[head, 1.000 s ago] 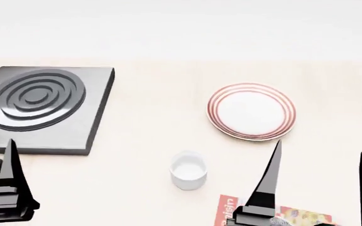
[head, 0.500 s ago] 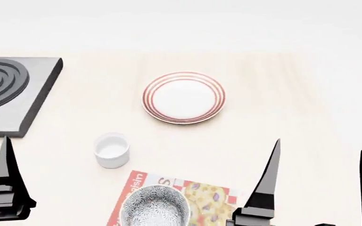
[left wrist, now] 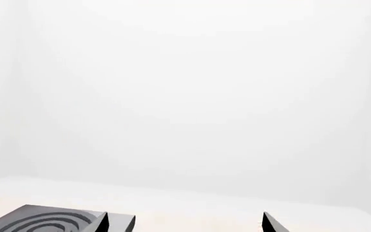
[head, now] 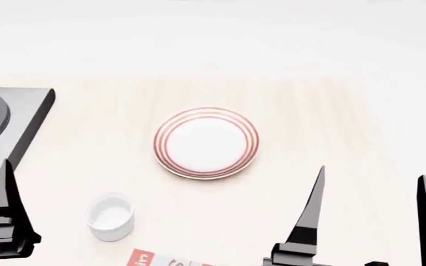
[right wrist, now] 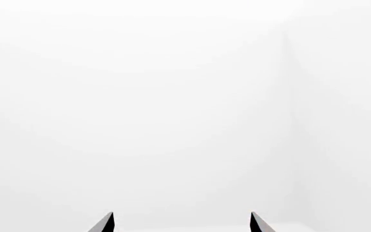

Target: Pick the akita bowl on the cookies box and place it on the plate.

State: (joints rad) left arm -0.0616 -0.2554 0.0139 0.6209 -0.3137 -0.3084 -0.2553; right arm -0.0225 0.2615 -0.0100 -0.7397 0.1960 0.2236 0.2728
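The plate [head: 206, 143], white with thin red rings, lies on the pale wooden table in the middle of the head view. Only a red-and-white corner of the cookies box [head: 157, 259] shows at the bottom edge. The akita bowl is out of view. My right gripper [head: 372, 174] is open at the lower right, nearer than the plate, with nothing between its fingers. One finger [head: 7, 199] of my left gripper shows at the lower left. In the wrist views the left gripper [left wrist: 184, 223] and right gripper [right wrist: 181, 222] both stand open and empty.
A small plain white cup [head: 111, 216] stands left of the cookies box corner. A dark grey stove plate [head: 6, 133] with concentric rings lies at the far left and also shows as the stove plate [left wrist: 44, 222] beyond the left fingertips. A white wall lies beyond the table.
The head view has shifted: plate and cup sit lower in the frame, the stove further left. The bowl and most of the box have slid off the bottom edge.
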